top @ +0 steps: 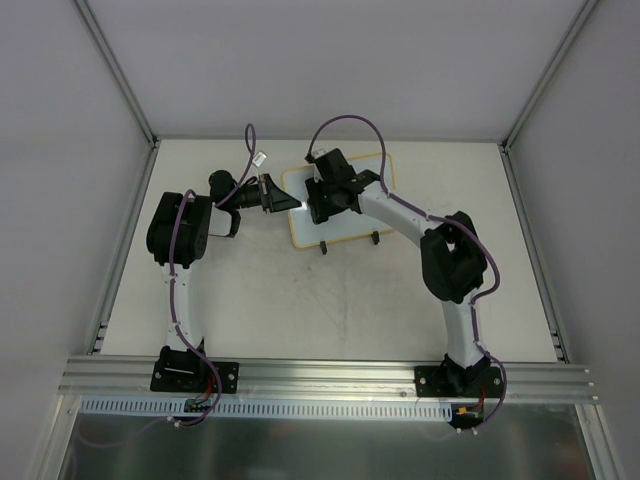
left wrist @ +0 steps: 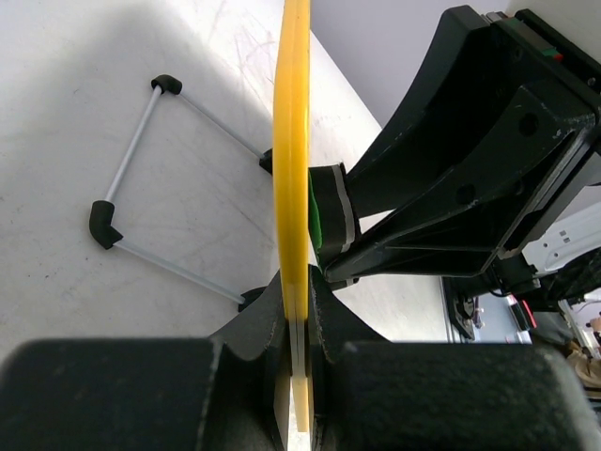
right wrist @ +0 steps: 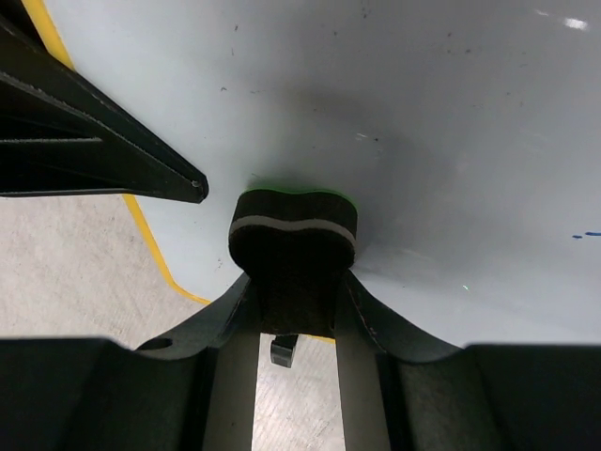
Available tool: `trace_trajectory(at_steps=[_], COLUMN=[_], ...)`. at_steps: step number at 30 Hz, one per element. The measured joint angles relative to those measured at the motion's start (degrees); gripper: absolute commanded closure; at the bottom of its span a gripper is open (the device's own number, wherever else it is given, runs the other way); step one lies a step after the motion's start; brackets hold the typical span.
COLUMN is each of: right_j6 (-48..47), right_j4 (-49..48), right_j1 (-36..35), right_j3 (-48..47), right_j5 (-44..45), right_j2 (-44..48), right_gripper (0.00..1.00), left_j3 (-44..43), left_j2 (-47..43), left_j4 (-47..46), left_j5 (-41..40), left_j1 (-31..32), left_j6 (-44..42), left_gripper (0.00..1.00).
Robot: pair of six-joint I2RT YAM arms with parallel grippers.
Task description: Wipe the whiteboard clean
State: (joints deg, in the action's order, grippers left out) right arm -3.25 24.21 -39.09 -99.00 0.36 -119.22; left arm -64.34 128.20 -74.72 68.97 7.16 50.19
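The whiteboard point(top: 352, 222), white with a pale yellow frame, stands at the back middle of the table on two black feet. My left gripper point(top: 281, 196) is shut on its left edge; in the left wrist view the yellow edge point(left wrist: 292, 141) runs straight up between my fingers. My right gripper point(top: 322, 205) is shut on a small black eraser block point(right wrist: 293, 240) with a grey stripe and green underside, pressed flat on the white surface point(right wrist: 423, 122). A faint blue mark point(right wrist: 587, 234) shows on the board at the right edge of the right wrist view.
The board's wire stand with black corner pieces point(left wrist: 103, 224) lies on the table behind it. A metal rail point(top: 330, 375) runs along the near edge, and grey walls enclose the table on three sides.
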Motion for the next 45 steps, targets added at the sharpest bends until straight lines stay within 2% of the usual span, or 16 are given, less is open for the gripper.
trace_trajectory(at_steps=[8, 24, 38, 45], right_j6=[0.68, 1.75, 2.36, 2.12], right_j4=[0.13, -0.04, -0.35, 1.81], right_j1=[3.65, 19.69, 22.27, 22.4], right_j3=[-0.07, 2.19, 4.07, 1.2], right_j5=[-4.13, -3.1, -1.73, -1.07], right_j2=[0.44, 4.37, 5.2, 4.46], right_gripper=[1.0, 1.0, 1.0, 1.0], left_j3=[0.0, 0.0, 0.0, 0.26], left_j2=[0.0, 0.0, -0.02, -0.39], left_j4=[0.13, 0.37, 0.37, 0.39], left_j5=[-0.17, -0.26, -0.24, -0.24], left_j1=[0.02, 0.07, 0.15, 0.26], left_j6=[0.04, 0.28, 0.57, -0.15], left_gripper=[1.0, 1.0, 1.0, 1.0])
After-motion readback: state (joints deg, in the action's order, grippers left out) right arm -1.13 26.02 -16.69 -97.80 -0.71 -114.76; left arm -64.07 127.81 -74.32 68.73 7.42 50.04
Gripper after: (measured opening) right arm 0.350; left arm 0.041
